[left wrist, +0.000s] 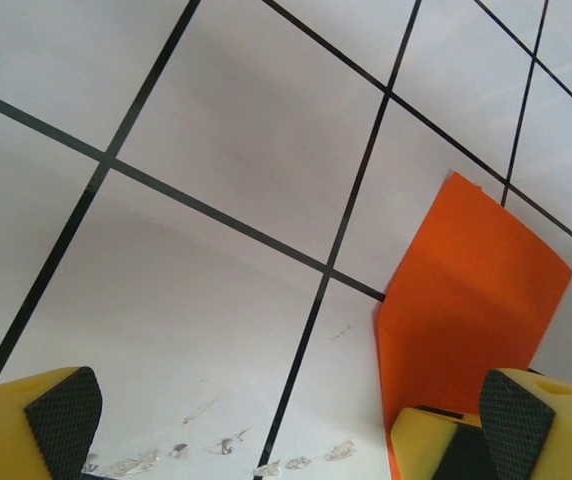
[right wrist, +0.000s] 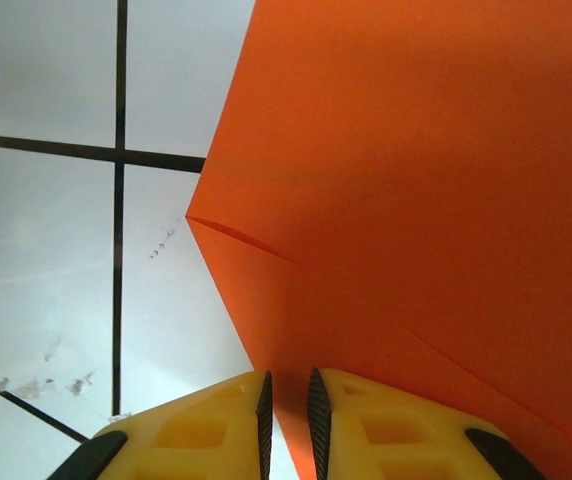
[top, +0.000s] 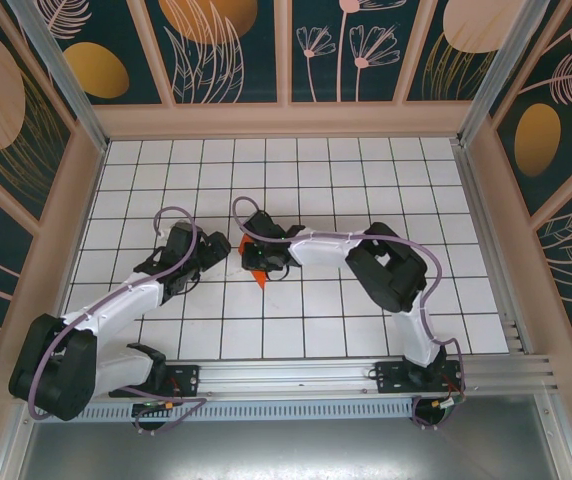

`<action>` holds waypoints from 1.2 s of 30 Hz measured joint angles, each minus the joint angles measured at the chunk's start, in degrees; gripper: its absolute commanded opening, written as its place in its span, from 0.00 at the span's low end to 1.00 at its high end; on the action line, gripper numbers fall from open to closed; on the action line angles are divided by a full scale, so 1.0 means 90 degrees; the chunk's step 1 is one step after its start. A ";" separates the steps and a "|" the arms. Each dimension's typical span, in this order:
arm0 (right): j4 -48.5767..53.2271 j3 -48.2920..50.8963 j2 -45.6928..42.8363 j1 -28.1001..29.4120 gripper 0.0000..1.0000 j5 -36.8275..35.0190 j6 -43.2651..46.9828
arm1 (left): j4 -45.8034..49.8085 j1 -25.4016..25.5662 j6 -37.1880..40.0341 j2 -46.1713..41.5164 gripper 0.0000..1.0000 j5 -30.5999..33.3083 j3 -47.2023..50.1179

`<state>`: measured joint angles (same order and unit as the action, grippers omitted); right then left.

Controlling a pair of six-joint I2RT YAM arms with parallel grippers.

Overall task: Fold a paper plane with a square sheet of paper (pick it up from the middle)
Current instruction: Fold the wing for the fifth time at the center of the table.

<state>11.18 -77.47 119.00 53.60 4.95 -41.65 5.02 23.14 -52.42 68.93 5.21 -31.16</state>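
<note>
Near the middle of the gridded worktop (top: 296,175), the right pincer (right wrist: 288,385) is almost closed, its yellow fingers over the edge of the orange paper (right wrist: 416,180), a creased sheet tilted up from the tiles. Just beside it, the left pincer (left wrist: 286,410) gapes wide and holds nothing, with the paper next to one finger.

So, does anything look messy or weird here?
Nothing is spilled or torn. The orange paper is creased and under the right end effector, which is just part of folding. The only odd bit is some grey smudges on the white table near the open left end effector.
</note>
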 measured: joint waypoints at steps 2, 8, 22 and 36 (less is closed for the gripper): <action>-0.0046 0.0163 -0.0087 -0.0002 0.22 0.0005 0.0435 | -0.0044 0.0000 0.0041 0.0000 0.98 -0.0107 0.0000; -0.0100 0.1508 -0.1090 -0.0056 0.26 0.0131 0.2072 | -0.0301 0.0000 0.0219 -0.0002 0.99 -0.0576 0.0061; -0.0444 0.2997 -0.3650 -0.0199 0.45 -0.0279 0.0848 | -0.1185 0.0141 0.0194 0.0323 0.99 -0.1919 0.0260; -0.0971 0.3252 -0.2890 -0.0328 0.29 -0.0243 -0.0627 | -0.1887 0.1156 -0.0622 0.0954 0.85 -0.2030 0.0308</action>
<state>2.44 -48.21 92.99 50.65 2.76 -47.29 -11.97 33.54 -58.02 77.52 -13.06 -28.38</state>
